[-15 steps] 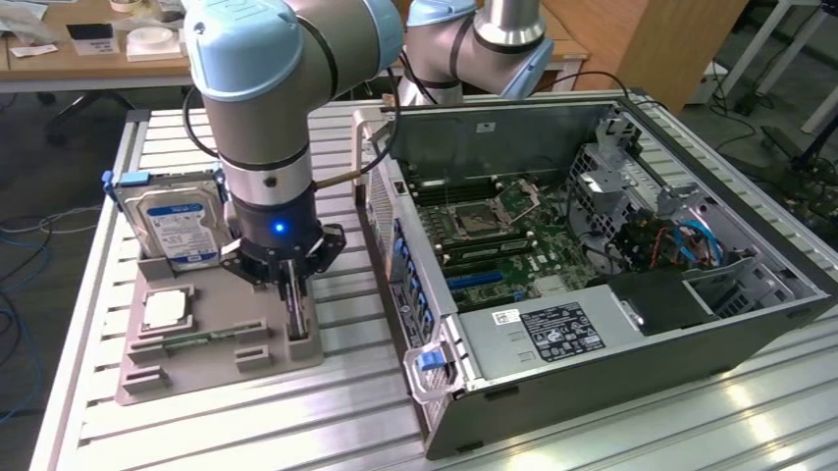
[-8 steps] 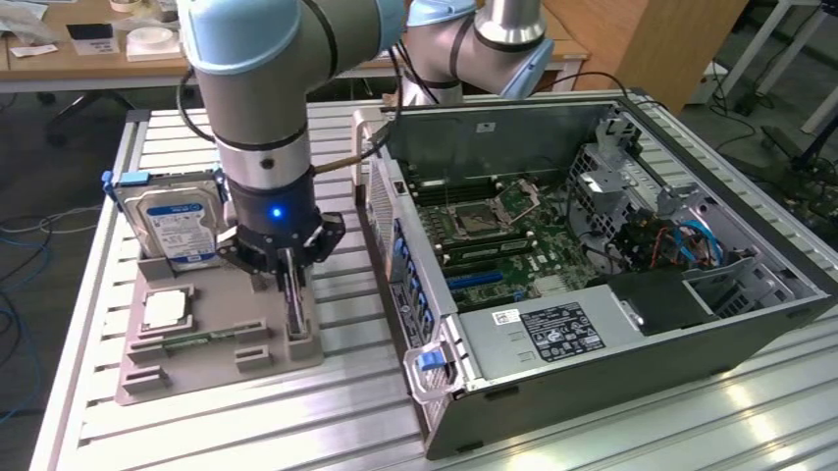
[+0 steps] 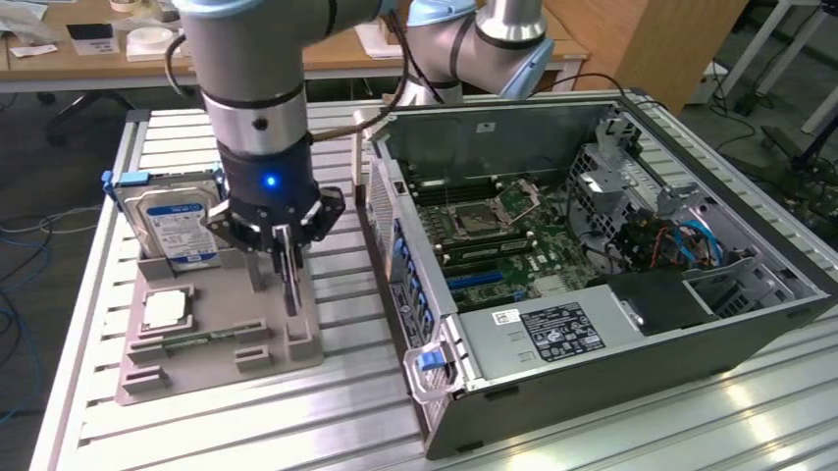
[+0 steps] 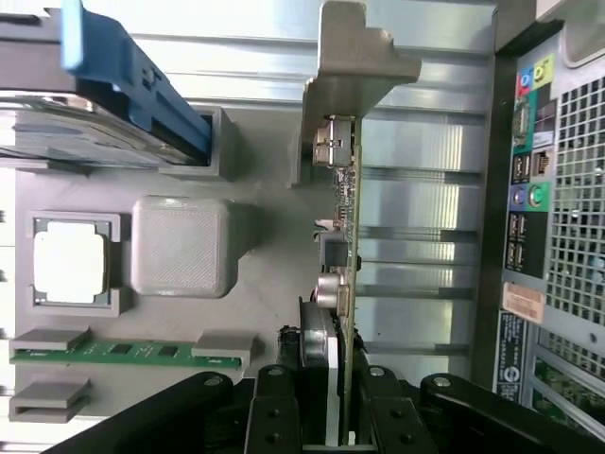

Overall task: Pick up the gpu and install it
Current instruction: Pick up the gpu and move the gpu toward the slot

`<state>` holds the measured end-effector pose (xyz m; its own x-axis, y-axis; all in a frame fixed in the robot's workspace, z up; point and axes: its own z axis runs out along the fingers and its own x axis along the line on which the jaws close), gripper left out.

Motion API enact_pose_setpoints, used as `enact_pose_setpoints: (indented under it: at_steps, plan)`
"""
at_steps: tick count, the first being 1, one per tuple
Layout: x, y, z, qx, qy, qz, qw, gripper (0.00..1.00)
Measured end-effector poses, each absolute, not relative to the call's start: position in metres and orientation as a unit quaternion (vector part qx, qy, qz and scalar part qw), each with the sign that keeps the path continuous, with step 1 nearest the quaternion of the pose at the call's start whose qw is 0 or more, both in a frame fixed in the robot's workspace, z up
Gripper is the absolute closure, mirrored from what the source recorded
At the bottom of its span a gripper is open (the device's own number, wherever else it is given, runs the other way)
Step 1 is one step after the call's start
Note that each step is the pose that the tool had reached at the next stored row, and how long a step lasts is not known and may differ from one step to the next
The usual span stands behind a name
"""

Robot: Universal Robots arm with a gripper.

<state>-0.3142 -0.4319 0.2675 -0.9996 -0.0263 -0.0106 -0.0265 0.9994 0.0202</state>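
Observation:
The gpu (image 4: 347, 203) is a thin dark circuit board seen edge-on, with its silver end bracket (image 4: 352, 66) at the far end. My gripper (image 4: 331, 383) is shut on the board, one black finger on each face. In the exterior view the gripper (image 3: 283, 257) stands over the grey holder tray (image 3: 255, 329), and the gpu (image 3: 290, 292) hangs upright below it at the tray's right side. I cannot tell whether the card's lower edge still touches the tray. The open computer case (image 3: 590, 265) lies at the exterior view's right with its motherboard (image 3: 488, 218) exposed.
On the tray are a silver hard drive (image 3: 177, 221) in a blue carrier, a square CPU (image 3: 167, 309) and a green memory stick (image 3: 196, 340). The case's rear panel (image 4: 553, 189) is to the right of the card, across a strip of bare table. Everything rests on a slatted aluminium table (image 3: 353, 412).

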Motion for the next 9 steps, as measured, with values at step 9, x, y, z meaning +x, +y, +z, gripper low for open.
enact_pose_setpoints:
  at_steps: [9]
  plan:
    - [-0.314, -0.432, 0.308, -0.013, 1.000, 0.010, 0.005, 0.72]
